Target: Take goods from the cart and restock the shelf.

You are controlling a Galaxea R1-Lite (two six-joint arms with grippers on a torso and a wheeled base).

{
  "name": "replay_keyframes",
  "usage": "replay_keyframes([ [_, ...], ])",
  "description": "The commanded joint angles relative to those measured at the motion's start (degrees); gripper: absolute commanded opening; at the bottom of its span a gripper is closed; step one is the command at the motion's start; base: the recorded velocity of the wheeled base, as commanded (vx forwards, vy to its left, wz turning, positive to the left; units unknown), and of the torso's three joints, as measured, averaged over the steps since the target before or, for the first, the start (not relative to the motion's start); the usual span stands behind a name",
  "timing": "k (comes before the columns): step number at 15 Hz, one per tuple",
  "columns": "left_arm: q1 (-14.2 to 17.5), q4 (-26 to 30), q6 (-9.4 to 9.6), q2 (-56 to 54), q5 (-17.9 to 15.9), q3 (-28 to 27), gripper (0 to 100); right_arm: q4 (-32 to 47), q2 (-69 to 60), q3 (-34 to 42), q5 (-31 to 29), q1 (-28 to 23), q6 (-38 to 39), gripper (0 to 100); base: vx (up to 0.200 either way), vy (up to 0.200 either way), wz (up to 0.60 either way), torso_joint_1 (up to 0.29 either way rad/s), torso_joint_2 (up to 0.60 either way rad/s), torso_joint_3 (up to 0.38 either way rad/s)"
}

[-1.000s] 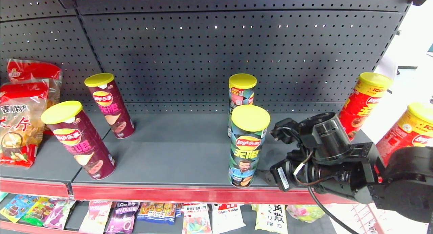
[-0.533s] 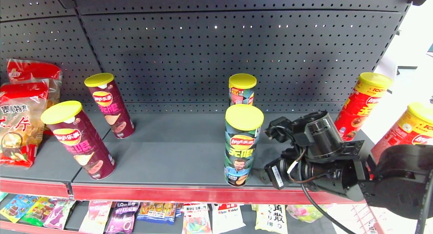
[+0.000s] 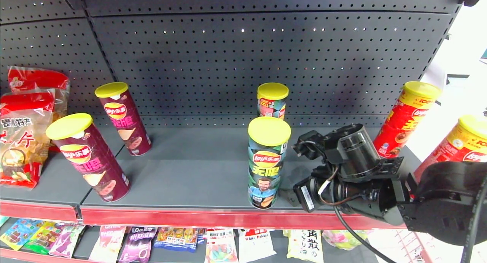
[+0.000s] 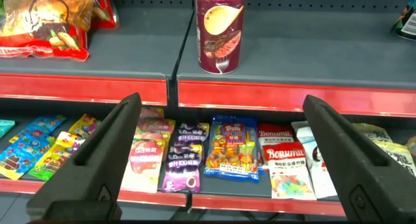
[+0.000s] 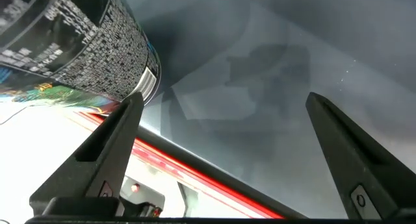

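Observation:
A green chip can [image 3: 268, 164] with a yellow lid stands upright near the front edge of the grey shelf [image 3: 198, 175]; a second green can [image 3: 272, 99] stands behind it. My right gripper [image 3: 290, 196] sits low at the front can's right side. In the right wrist view it [image 5: 224, 100] is open, the can's base [image 5: 84, 49] lies just outside one finger [image 5: 110, 146], and nothing is between the fingers. My left gripper [image 4: 221, 100] is open and faces the shelf's red front lip [image 4: 260, 94], below a maroon can [image 4: 221, 29].
Two maroon cans [image 3: 89, 158] [image 3: 123, 118] stand on the left of the shelf, beside red snack bags [image 3: 23, 137]. Two red cans [image 3: 407, 116] [image 3: 456, 145] stand at the far right. Candy bags [image 3: 179, 238] fill the lower shelf. Bare shelf lies between the maroon and green cans.
The front green can has slid left along the shelf, and my right gripper has moved left with it at its side. Nothing else has shifted.

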Motion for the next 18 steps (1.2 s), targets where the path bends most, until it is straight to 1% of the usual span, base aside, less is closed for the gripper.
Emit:
replay_keyframes([
  [1, 0.0, 0.0, -0.06, 0.0, -0.1, 0.0, 100, 0.0, 0.0, 0.0, 0.0, 0.0, 0.0, 100, 0.0, 0.0, 0.0, 0.0, 0.0, 0.0],
  [7, 0.0, 0.0, -0.06, 0.0, -0.1, 0.0, 100, -0.3, -0.3, 0.3, 0.0, 0.1, 0.0, 100, 0.0, 0.0, 0.0, 0.0, 0.0, 0.0],
  [10, 0.0, 0.0, 0.03, 0.0, 0.0, 0.0, 100, 0.0, -4.4, 2.6, -0.2, -0.5, -0.1, 100, 0.0, 0.0, 0.0, 0.0, 0.0, 0.0],
  [12, 0.0, 0.0, 0.03, 0.0, -0.1, 0.0, 100, 0.5, -15.5, 6.9, -1.6, -0.1, -0.8, 100, 0.0, 0.0, 0.0, 0.0, 0.0, 0.0],
  [13, 0.0, 0.0, -0.06, 0.1, 0.0, 0.0, 100, 0.5, -21.4, 10.2, -1.3, -0.1, -3.3, 100, 0.0, 0.0, 0.0, 0.0, 0.0, 0.0],
  [15, 0.0, 0.0, -0.06, 0.0, 0.0, 0.0, 100, 0.8, -36.4, 18.6, 0.1, -0.5, -11.5, 100, 0.0, 0.0, 0.0, 0.0, 0.0, 0.0],
  [16, 0.0, 0.0, -0.06, 0.1, 0.0, 0.0, 100, 1.7, -43.4, 22.1, 1.4, -1.3, -14.4, 100, 0.0, 0.0, 0.0, 0.0, 0.0, 0.0],
  [17, 0.0, 0.0, 0.03, 0.1, 0.0, 0.0, 100, 4.4, -50.2, 24.8, 3.3, -2.5, -15.8, 100, 0.0, 0.0, 0.0, 0.0, 0.0, 0.0],
  [18, 0.0, 0.0, -0.06, 0.0, 0.0, 0.0, 100, 9.9, -58.3, 26.8, 6.8, -3.7, -16.0, 100, 0.0, 0.0, 0.0, 0.0, 0.0, 0.0],
])
